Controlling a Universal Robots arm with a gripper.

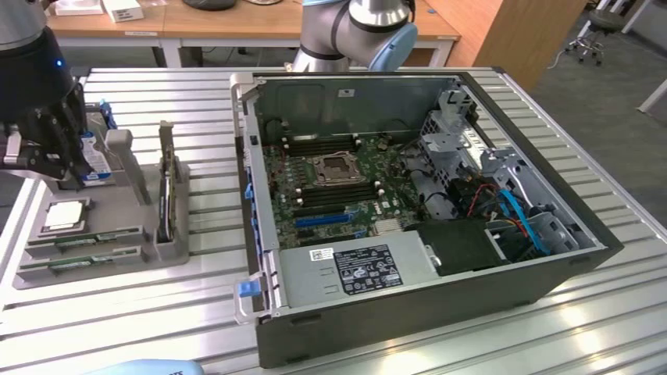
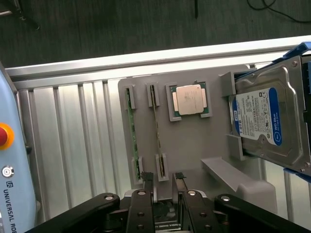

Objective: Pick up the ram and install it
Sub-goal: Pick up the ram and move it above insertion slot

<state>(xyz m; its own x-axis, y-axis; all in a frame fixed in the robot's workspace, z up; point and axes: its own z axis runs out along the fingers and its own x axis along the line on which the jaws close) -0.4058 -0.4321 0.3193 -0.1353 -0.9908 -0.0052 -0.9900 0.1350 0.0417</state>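
Observation:
Two ram sticks stand on edge in slots of a grey holder [image 1: 136, 234]: one ram [image 2: 130, 127] and a second ram [image 2: 156, 124] beside it. In the exterior view they are thin green strips [image 1: 86, 240] at the holder's front. My gripper [image 2: 164, 180] is open, its black fingers [image 2: 148, 182] apart with nothing between them. It hangs above the holder, near one end of the second stick. In the exterior view the gripper [image 1: 50, 166] is at the far left, over the holder's back part. The motherboard [image 1: 333, 176] lies inside the open computer case.
A square silver CPU [image 2: 189, 99] and a blue-labelled hard drive [image 2: 262, 116] sit in the same holder. A dark card [image 1: 167, 183] stands upright on it. The open case [image 1: 521, 266] fills the exterior view's right. A teach pendant [image 2: 9, 165] lies on the slatted table [image 1: 125, 312].

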